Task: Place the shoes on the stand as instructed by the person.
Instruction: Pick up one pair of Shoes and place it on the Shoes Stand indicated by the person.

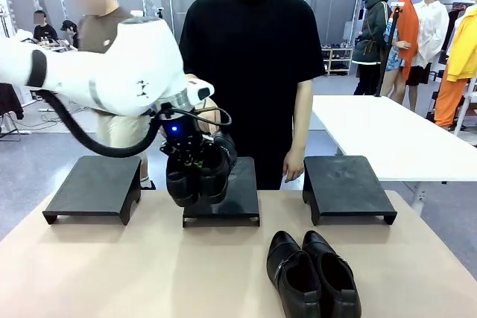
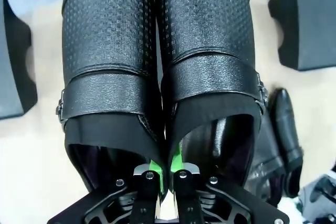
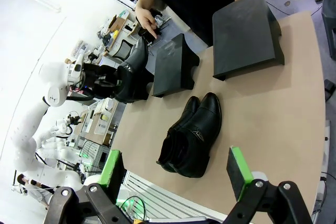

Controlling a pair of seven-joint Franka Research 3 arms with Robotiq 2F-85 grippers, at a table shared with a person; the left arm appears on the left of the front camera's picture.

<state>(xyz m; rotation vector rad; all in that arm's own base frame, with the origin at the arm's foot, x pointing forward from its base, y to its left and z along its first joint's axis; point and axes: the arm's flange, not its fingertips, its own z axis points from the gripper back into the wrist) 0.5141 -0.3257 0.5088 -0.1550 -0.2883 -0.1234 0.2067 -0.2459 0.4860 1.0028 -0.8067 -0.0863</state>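
Observation:
My left gripper [image 1: 195, 160] is shut on a pair of glossy black strap shoes [image 1: 197, 176], pinching their inner walls together between its green pads [image 2: 154, 167]. The held shoes [image 2: 107, 51] hang, toes toward the person, over the front left corner of the middle stand [image 1: 231, 200]. A second black pair [image 1: 313, 277] lies on the table near the front, right of centre. My right gripper [image 3: 176, 169] is open above the near table edge, with that pair [image 3: 191, 137] ahead of it. The person [image 1: 253, 50] stands behind the middle stand, one hand [image 3: 147, 19] raised by the held shoes.
Three low black stands sit in a row: left stand [image 1: 93, 188], middle one, right stand [image 1: 346, 188]. The person's other hand [image 1: 293, 163] hangs between the middle and right stands. A white table [image 1: 387, 135] stands at the far right.

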